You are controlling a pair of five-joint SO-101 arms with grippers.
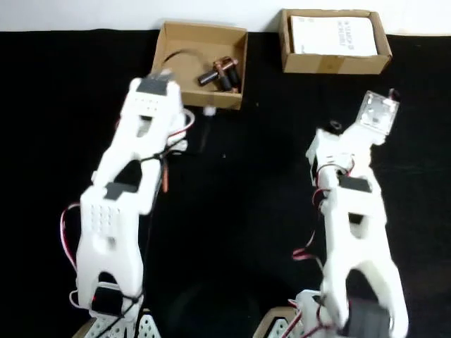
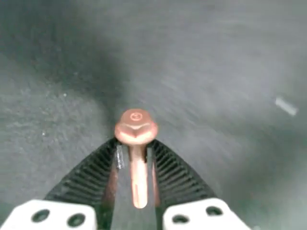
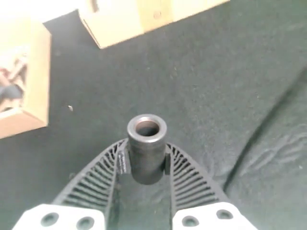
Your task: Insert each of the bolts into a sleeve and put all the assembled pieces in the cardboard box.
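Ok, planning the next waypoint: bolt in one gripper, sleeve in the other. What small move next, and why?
Probably bring the left gripper toward the right gripper, lining the bolt up with the sleeve: both are gripped, bore open, arms apart.

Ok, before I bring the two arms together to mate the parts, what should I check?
1. Copper hex-head bolt gripped by left claw: ok, held by its shank.
2. Dark grey metal sleeve gripped by right claw: ok.
3. Sleeve bore clear: ok, the open end faces out and looks empty.
4. Bolt tip free to enter: ok, the shank's tip sticks out past the claw.
5. Parts aligned: not ok, left arm and right arm stand well apart.
6. Brown cardboard box has room: ok, assembled pieces lie at one side.
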